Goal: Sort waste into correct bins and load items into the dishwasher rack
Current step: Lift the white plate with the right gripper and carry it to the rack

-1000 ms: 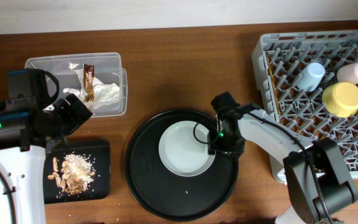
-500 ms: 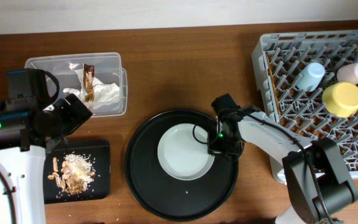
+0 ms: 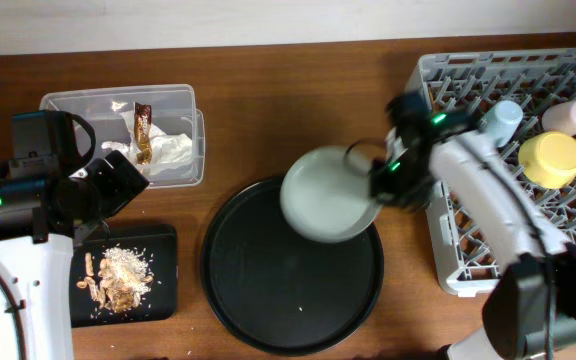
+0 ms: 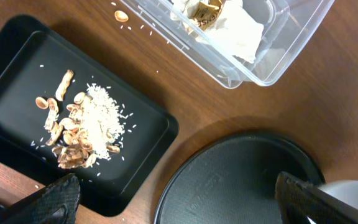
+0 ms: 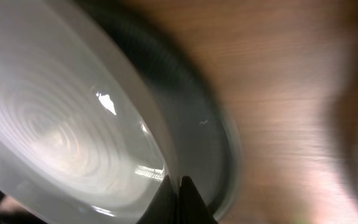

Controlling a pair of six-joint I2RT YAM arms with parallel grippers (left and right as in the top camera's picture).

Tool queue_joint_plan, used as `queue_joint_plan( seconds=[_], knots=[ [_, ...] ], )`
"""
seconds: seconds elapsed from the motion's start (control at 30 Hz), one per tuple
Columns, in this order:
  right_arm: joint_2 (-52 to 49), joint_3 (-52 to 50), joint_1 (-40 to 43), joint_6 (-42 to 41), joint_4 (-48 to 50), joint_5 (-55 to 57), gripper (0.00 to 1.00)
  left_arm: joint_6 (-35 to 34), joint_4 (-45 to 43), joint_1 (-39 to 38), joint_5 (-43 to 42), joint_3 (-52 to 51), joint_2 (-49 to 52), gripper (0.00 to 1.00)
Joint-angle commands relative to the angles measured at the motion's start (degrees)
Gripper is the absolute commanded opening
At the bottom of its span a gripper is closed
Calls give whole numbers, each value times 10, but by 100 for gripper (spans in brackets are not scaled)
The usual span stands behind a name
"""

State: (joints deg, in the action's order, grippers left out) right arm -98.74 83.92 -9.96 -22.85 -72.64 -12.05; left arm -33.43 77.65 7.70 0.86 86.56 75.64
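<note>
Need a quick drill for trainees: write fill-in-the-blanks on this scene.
The plate is held by the ___ arm's fingers.
The food scraps lie in a ___ rectangular tray.
The bowl in the rack is ___.
Missing: right; black; yellow.

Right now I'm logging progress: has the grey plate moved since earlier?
Yes. The plate moved up-right from the round tray's centre toward the rack.
</note>
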Motion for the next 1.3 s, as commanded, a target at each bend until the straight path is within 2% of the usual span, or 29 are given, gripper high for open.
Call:
queue_joint_plan(
  seconds=[0.0, 0.13, 0.4, 0.5, 0.83, 1.0, 1.1, 1.27],
  knots=[
    [28, 118, 67, 17, -50, 124, 4, 7, 1, 3, 0, 2, 0, 99],
    [28, 208, 137, 16, -50, 206, 4, 7, 0, 3, 0, 2, 0, 99],
    [11, 216, 207, 14, 67, 373, 4, 7, 0, 3, 0, 2, 0, 99],
    [-2, 215, 204, 14, 121, 405, 4, 7, 0, 3, 0, 2, 0, 99],
    [-91, 213, 170, 14, 186, 460, 4, 7, 0, 3, 0, 2, 0, 99],
    [-111, 213, 126, 14, 195, 464, 4, 7, 1, 3, 0, 2, 0, 99],
    [-111, 213, 105, 14, 196, 506, 4, 7, 0, 3, 0, 2, 0, 99],
    [-111, 213, 100, 14, 195, 538, 4, 7, 0, 3, 0, 2, 0, 99]
  ],
)
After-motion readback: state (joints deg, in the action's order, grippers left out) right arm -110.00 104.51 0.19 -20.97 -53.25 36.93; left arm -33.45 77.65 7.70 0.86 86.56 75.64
